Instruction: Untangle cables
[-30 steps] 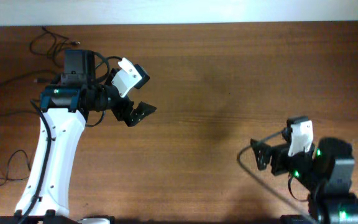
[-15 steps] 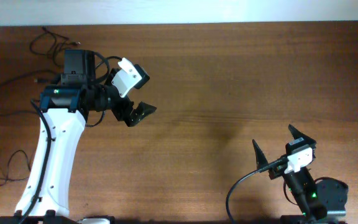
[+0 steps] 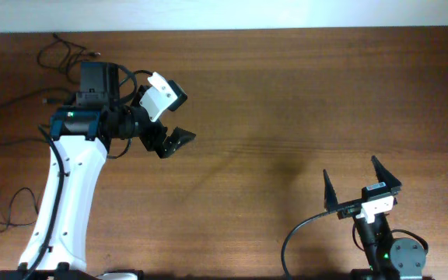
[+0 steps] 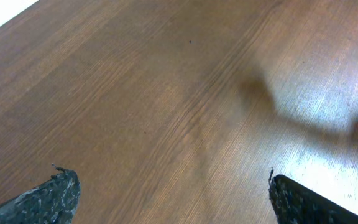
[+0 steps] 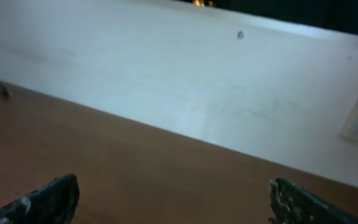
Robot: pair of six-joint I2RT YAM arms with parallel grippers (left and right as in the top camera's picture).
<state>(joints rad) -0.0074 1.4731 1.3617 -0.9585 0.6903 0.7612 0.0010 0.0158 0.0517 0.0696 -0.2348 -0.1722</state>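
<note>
Warm brown wood fills the shot, a wide table (image 3: 286,85) with a pale wall (image 5: 166,68) behind it, and nearly all the action sits on one side. The cables (image 3: 62,48) lie far off in the top-left corner and down the left edge: thin black strands that look loosely spread rather than bunched into one knot, though where they cross is too fine to read from above. The left gripper (image 3: 175,142) hovers over bare wood with its jaws apart and nothing between them, and its wrist view shows only wood grain, so it points away from the cords behind its own arm. The right gripper (image 3: 350,173) is down at the near right corner, well apart from everything, fingers spread wide and empty, its camera tilted up at the wall. By my reading the step in hand is the approach, and the left arm is the obvious candidate. It would need to swing back toward that corner and get a strand into its wrist view before descending. Best to pick a plain run of cord, not a plug end, come down with the jaws straddling it, close gently, and draw it off slowly so no loop tightens. Watch the thicker arm wiring nearby: easy to snag.
</note>
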